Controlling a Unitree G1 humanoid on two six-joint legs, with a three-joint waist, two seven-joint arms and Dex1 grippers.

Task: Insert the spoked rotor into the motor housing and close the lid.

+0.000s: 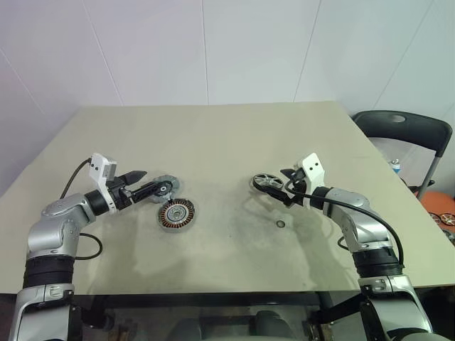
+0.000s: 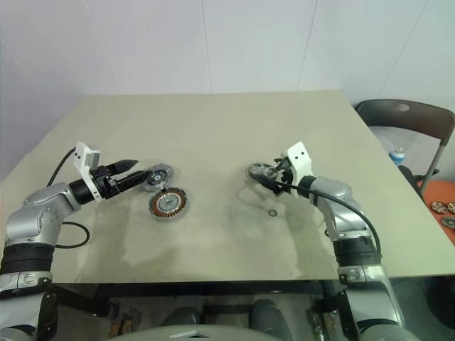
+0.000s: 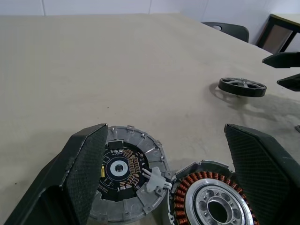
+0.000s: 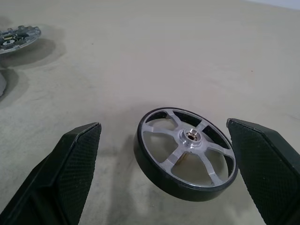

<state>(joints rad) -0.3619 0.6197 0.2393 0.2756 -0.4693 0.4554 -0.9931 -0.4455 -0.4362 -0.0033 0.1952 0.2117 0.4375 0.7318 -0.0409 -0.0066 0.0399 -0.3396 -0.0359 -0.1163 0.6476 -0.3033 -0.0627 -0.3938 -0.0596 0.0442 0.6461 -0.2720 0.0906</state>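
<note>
The table (image 1: 227, 135) is a beige, matte surface that carries all parts. A dark chair (image 1: 405, 131) stands beyond its far right corner.

The left gripper (image 1: 153, 182) reaches in from the left side, pointing toward the centre. Its two black fingers (image 3: 82, 164) stand wide apart and clamp nothing. In the left wrist view, one finger overlaps the lid's edge; contact cannot be confirmed.

The right gripper (image 1: 281, 186) reaches in from the right side, pointing toward the centre. Its fingers (image 4: 70, 168) are likewise spread wide, one on each side of the spoked rotor, with a clear gap between pad and rim only on the left in the right wrist view.

The motor housing (image 1: 176, 214) lies flat on the table, left of centre, copper windings facing up around a silver centre.

The lid (image 1: 168, 185) lies just behind the housing and touches or nearly touches it. In the left wrist view its inner face is upward, showing a dark circuit board and a white connector.

The spoked rotor (image 1: 267, 184) rests right of centre, well apart from the housing. It appears slightly tilted on its hub.

A small dark washer ring (image 1: 281, 224) lies on the table near the rotor, toward the front edge.
</note>
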